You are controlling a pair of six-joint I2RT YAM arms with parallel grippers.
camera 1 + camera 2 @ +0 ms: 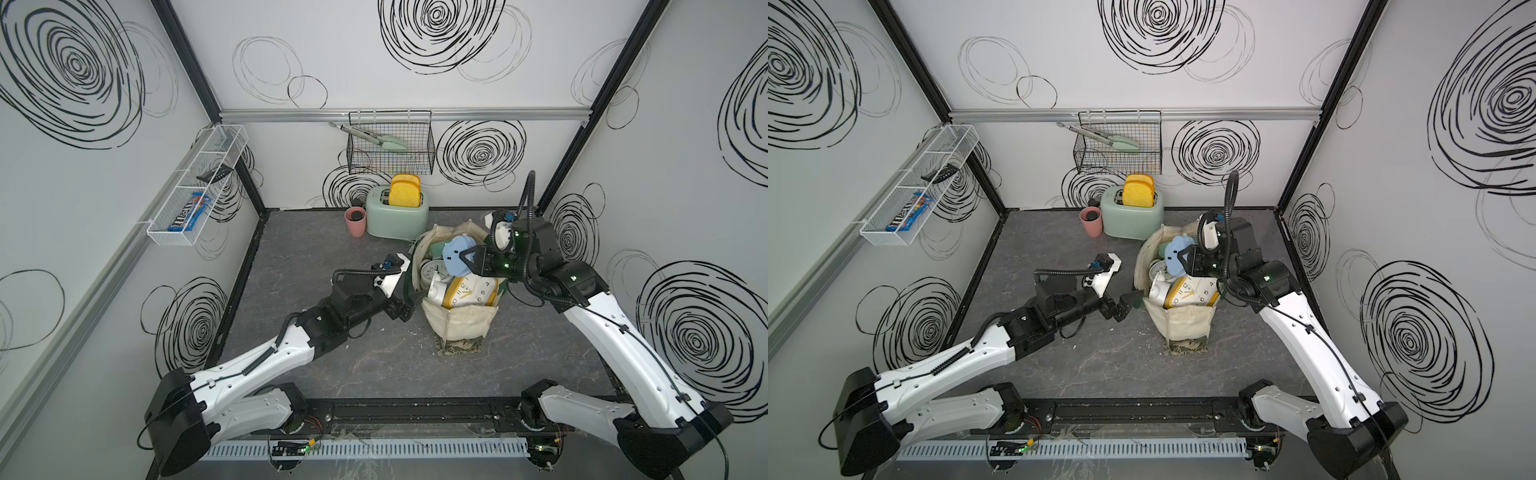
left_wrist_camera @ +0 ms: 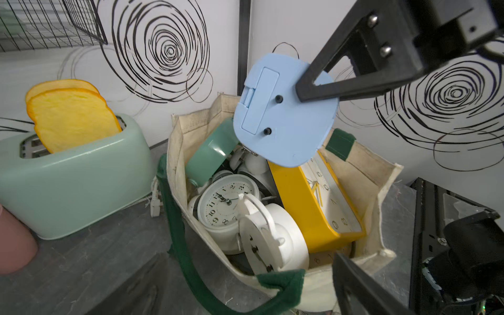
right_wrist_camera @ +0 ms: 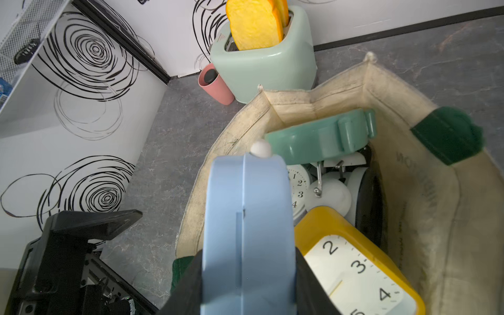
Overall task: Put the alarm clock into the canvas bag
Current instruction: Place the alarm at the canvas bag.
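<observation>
Left wrist, blue alarm clock [image 2: 286, 131] back panel, right wrist, rim only

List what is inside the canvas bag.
Inside the canvas bag: a yellow square clock, a green clock, a white clock and a second white clock showing its back. The blue alarm clock over the mouth and the pile cover whatever lies deeper.

Numerals 2, 3, 4 on yellow clock [image 3: 354, 267]
</observation>
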